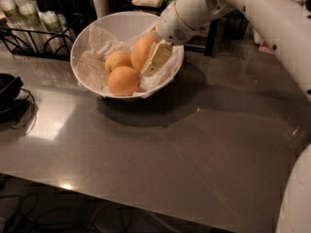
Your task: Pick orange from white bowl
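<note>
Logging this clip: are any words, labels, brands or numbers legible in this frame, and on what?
No text can be read anywhere.
Bottles in the wire rack: any labels are too blurred to read.
Gripper, down in the white bowl against the orange: no marking visible.
Arm: no lettering visible.

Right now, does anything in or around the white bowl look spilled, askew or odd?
Nothing is spilled or damaged. The gripper is inside the white bowl, against the orange. The only oddity is the crinkled paper liner, which bunches over the bowl's right rim beneath the gripper.
</note>
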